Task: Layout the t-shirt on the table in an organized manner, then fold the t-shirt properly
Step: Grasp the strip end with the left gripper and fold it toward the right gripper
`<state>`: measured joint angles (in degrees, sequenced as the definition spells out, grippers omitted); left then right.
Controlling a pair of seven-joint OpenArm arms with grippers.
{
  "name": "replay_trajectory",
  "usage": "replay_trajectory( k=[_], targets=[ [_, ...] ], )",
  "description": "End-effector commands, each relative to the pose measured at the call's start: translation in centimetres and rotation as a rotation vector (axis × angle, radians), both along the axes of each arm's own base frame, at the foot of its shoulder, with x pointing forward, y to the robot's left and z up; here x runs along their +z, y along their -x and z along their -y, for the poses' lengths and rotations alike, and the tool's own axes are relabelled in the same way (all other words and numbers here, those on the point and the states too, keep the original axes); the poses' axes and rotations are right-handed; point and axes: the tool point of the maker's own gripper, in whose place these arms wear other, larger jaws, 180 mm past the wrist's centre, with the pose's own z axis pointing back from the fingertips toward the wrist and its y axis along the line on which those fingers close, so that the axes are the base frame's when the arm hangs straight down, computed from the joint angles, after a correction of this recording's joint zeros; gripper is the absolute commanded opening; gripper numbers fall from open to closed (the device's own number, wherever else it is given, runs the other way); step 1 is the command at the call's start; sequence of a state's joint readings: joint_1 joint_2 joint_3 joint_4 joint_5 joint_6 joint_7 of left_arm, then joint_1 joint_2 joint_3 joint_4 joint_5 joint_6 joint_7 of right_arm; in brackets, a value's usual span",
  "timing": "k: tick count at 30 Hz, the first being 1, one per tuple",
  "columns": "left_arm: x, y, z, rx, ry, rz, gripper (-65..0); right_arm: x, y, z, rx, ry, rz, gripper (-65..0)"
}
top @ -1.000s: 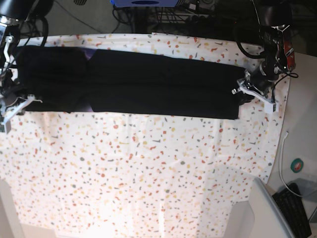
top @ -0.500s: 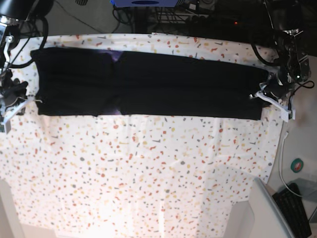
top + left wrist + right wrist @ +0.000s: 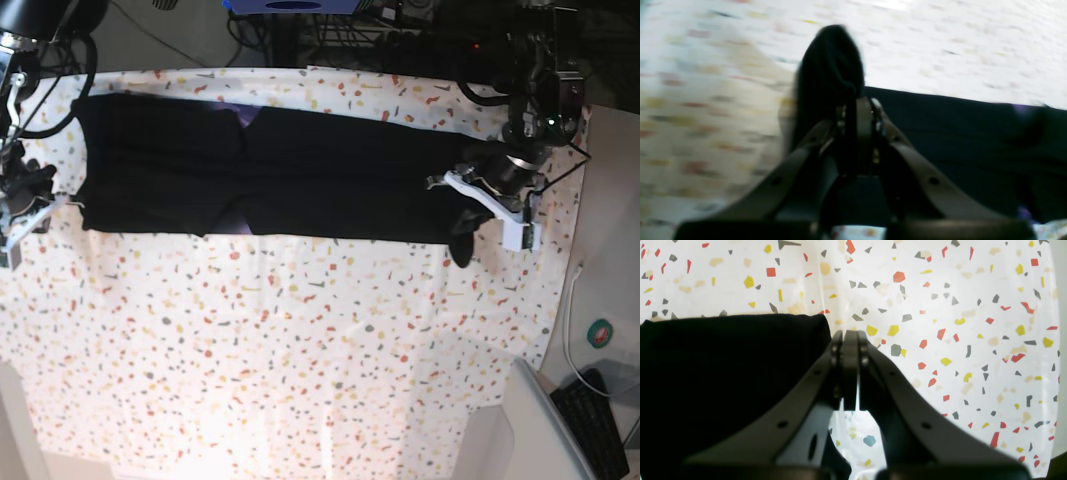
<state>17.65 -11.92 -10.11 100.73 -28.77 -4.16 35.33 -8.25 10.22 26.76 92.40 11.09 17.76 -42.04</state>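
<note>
Left pincer (image 3: 478, 205) shifted inward clamping the black t-shirt (image 3: 270, 180) end (long folded band), right pincer (image 3: 850, 335) together above the table (image 3: 300, 340).

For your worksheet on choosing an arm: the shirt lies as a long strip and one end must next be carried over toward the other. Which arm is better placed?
The left. The left gripper is shut on an end of the t-shirt, cloth bunched between its fingers. The right gripper is shut beside the shirt's corner, holding nothing.
</note>
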Motion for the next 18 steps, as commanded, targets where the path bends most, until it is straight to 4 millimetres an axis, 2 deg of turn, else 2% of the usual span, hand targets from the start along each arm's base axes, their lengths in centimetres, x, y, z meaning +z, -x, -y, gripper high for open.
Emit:
replay_trajectory(
  k=[1, 5, 9, 18],
  targets=[
    [0.6, -0.5, 0.5, 0.006, 0.001, 0.026, -65.0, 1.6, -1.2, 0.6, 0.004, 0.024, 0.053, -65.0],
    [-0.3, -0.3, 5.5, -0.072, 0.051, -0.008, -65.0, 1.6, -1.2, 0.6, 0.004, 0.024, 0.053, -65.0],
    [-0.4, -0.4, 9.3, -0.125, 0.092, -0.014, -65.0, 1.4, -1.1, 0.6, 0.003, 0.022, 0.049, -65.0],
    [-2.2, -0.6, 15.2, -0.2, 0.13, -0.078, -65.0, 1.4, -1.1, 0.6, 0.001, 0.021, 0.05, -65.0]
  ],
)
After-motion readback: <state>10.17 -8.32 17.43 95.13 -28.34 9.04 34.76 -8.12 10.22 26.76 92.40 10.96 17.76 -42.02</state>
